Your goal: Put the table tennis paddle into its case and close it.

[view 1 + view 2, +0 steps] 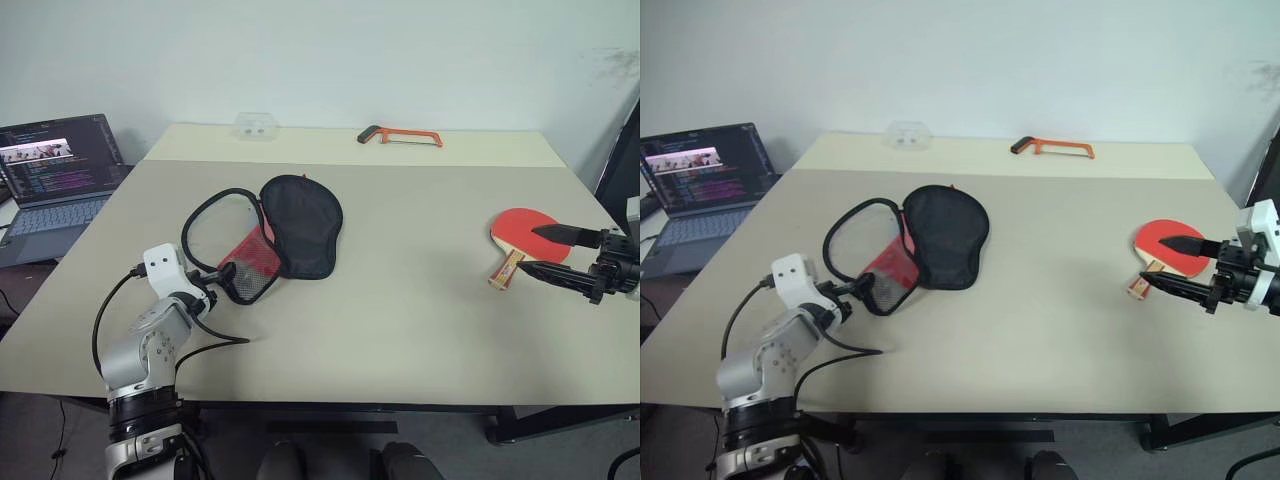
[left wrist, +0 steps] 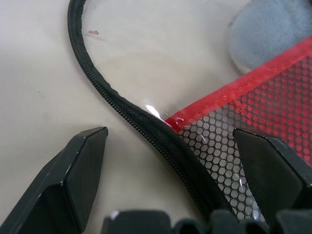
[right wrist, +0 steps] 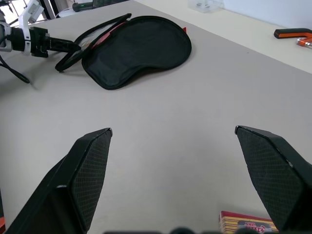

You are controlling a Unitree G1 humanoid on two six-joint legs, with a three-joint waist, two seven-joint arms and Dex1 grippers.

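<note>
The case (image 1: 300, 225) lies unzipped and spread open at the table's middle left, with its black half to the right and its red mesh pocket (image 1: 255, 258) toward me. My left gripper (image 1: 228, 278) is open at the case's near edge. In the left wrist view the black zip edge (image 2: 146, 131) runs between its fingers (image 2: 73, 180). The table tennis paddle (image 1: 512, 225) lies red face up at the far right, its handle (image 3: 243, 224) pointing toward me. My right gripper (image 1: 526, 249) hovers open over the paddle's red blade, its fingers reaching in from the right.
An open laptop (image 1: 55, 180) sits on a lower surface at the left. At the back of the table (image 1: 420, 320) lie an orange hacksaw (image 1: 400, 136) and a small clear box (image 1: 255, 125). Bare tabletop stretches between the case and the paddle.
</note>
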